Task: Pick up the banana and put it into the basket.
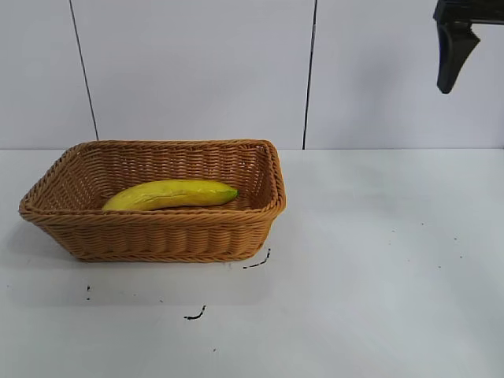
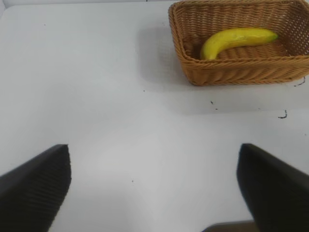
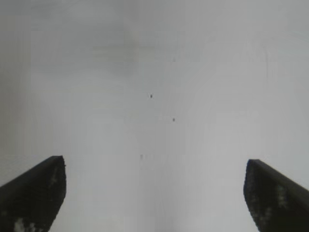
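**Banana lies in the basket, both end effectors spread and empty**

The banana (image 1: 170, 194) rests inside the basket (image 1: 157, 236), lying lengthwise along the basket's floor with its greenish tip toward the basket's right end in the exterior view and its yellow body curving toward the left end. The basket sits on the white table (image 1: 378, 276), with a few small dark marks (image 1: 195, 315) on the table just in front of it.

The right end effector (image 1: 454, 55) hangs high above the table, well apart from the basket on its right side; its fingers (image 3: 34, 193) are spread wide with nothing but bare table between them.

The left end effector (image 2: 154, 188) is also spread wide and holds nothing, hovering over bare table well away from the basket.
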You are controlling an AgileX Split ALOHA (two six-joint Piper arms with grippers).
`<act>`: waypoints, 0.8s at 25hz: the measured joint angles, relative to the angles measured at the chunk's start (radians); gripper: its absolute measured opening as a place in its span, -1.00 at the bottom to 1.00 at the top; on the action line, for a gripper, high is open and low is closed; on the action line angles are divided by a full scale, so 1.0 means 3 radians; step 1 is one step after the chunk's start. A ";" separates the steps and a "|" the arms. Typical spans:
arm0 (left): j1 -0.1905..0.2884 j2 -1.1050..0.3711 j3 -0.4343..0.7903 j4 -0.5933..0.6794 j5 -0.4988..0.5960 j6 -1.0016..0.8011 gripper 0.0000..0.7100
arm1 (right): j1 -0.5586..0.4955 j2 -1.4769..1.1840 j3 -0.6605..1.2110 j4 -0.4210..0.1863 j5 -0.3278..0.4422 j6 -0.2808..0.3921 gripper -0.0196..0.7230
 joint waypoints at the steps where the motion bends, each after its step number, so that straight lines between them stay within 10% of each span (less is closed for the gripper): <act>1: 0.0000 0.0000 0.0000 0.0000 0.0000 0.0000 0.95 | 0.0000 -0.0179 0.0185 0.0000 0.0002 -0.0021 0.91; 12: 0.0000 0.0000 0.0000 0.0000 0.0000 0.0000 0.95 | 0.0000 -0.2089 0.2059 0.0108 -0.0015 -0.0078 0.91; 20: 0.0000 0.0000 0.0000 0.0000 0.0000 0.0000 0.95 | 0.0000 -0.3437 0.3262 0.0152 -0.0487 -0.0078 0.91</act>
